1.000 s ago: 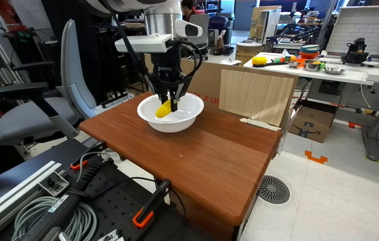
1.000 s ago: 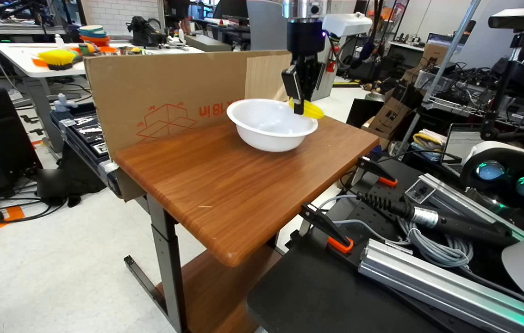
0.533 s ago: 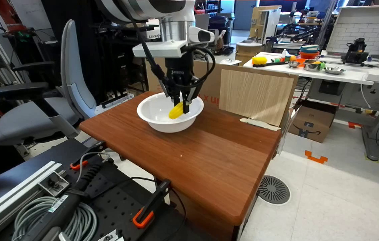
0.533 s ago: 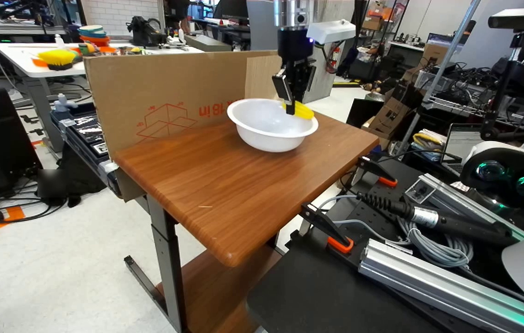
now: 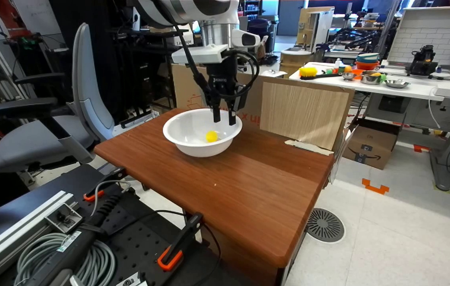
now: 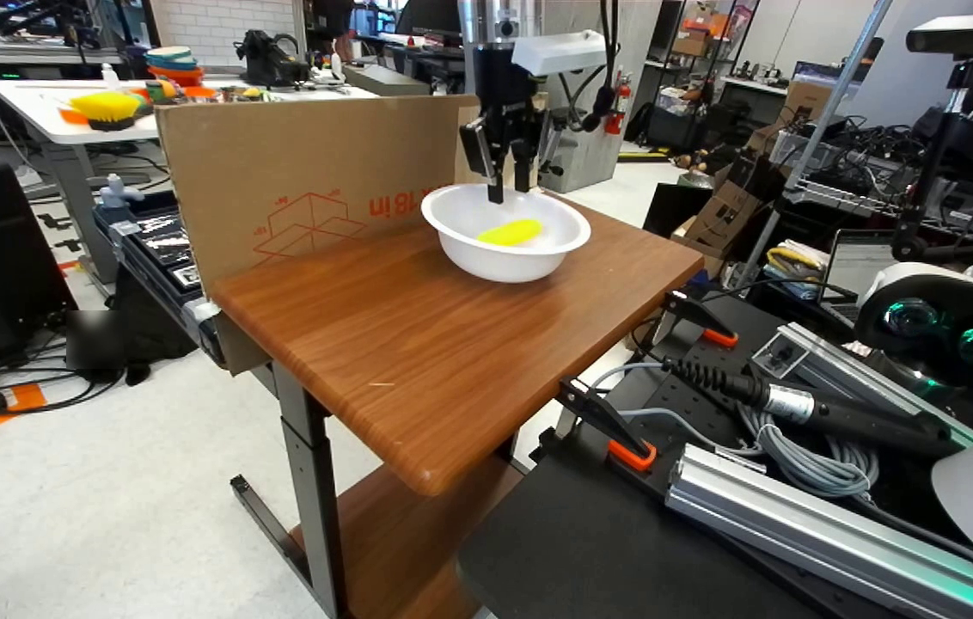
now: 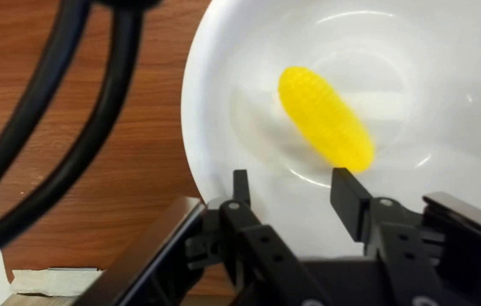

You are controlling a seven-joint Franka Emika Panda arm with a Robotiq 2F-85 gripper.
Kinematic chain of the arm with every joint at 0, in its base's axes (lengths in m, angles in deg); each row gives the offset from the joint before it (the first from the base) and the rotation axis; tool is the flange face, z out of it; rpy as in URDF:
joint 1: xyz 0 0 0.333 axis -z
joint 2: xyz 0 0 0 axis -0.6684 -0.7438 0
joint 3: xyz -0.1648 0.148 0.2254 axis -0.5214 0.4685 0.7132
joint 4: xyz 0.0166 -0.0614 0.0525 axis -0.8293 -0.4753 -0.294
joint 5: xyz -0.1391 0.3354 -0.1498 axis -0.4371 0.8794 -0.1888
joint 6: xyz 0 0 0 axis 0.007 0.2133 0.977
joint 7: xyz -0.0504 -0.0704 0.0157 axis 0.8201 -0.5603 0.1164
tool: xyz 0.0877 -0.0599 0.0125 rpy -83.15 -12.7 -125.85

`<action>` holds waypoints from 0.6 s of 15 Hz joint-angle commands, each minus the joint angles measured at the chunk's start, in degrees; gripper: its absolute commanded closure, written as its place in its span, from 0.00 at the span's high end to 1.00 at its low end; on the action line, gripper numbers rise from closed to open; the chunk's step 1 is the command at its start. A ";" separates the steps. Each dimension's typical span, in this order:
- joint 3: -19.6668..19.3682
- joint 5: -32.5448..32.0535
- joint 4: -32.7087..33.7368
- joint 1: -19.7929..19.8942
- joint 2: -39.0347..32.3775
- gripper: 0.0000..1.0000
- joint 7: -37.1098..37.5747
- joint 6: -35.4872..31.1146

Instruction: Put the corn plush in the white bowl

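The corn plush, bright yellow and oblong, lies inside the white bowl, as both exterior views (image 5: 211, 136) (image 6: 510, 233) and the wrist view (image 7: 326, 121) show. The white bowl (image 5: 198, 151) stands upright on the brown table; it also shows in an exterior view (image 6: 499, 265) and the wrist view (image 7: 206, 123). My gripper (image 5: 225, 120) hangs at the bowl, above and apart from the plush. Its fingertips are spread with nothing between them in the wrist view (image 7: 290, 173) and in an exterior view (image 6: 510, 192).
The bowl stands on the brown wooden table (image 5: 249, 190). A cardboard wall (image 6: 315, 172) lines one table edge, with a wood-look panel (image 5: 304, 113) on it. Black clamps with orange ends (image 6: 607, 417) grip the opposite edge. A grey chair (image 5: 90, 91) stands beside the table.
The fingers have opened and the corn plush has dropped from them into the bowl. The arm has moved right in one view's picture and left in the other's.
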 commanded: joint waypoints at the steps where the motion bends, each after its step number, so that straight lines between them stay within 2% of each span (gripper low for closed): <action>1: -0.75 -0.88 3.48 -1.19 -2.34 0.84 1.80 2.49; 3: -0.35 -0.14 1.99 -0.73 -0.50 0.99 0.75 1.89; 8: -0.26 0.64 -3.51 0.78 7.12 1.00 -1.50 0.93; 9: -0.27 0.14 0.18 0.05 2.38 1.00 0.10 0.27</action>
